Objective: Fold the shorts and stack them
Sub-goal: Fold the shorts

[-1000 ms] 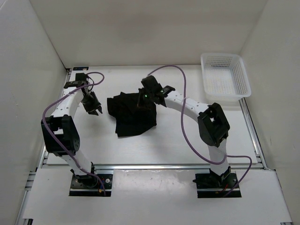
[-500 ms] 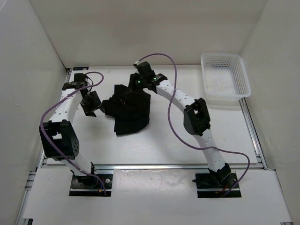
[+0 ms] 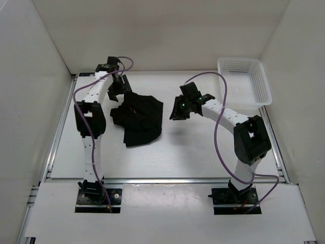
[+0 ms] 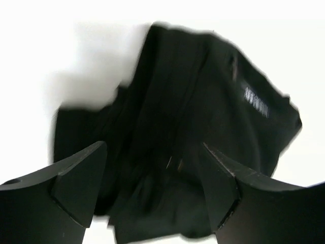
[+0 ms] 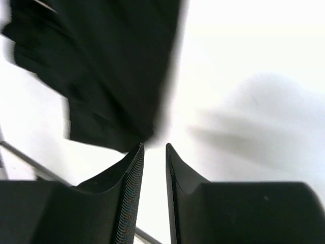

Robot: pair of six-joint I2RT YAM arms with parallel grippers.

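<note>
Top external view: the black soft-cloth shorts point(image 3: 138, 118) lie rumpled, left of centre on the white table point(image 3: 193, 152). The left gripper point(image 3: 118, 90) hangs at their far-left edge, fingers spread, probably to take an edge for folding. The right gripper point(image 3: 176, 113) hovers just right of the cloth, fingers nearly together, holding nothing. A white mesh basket point(image 3: 244, 81) sits far right.

Label on shorts point(image 4: 203, 132): a pale strip point(image 4: 255, 100) of print near the waistband, too blurred to read.
Other text: none readable.
</note>
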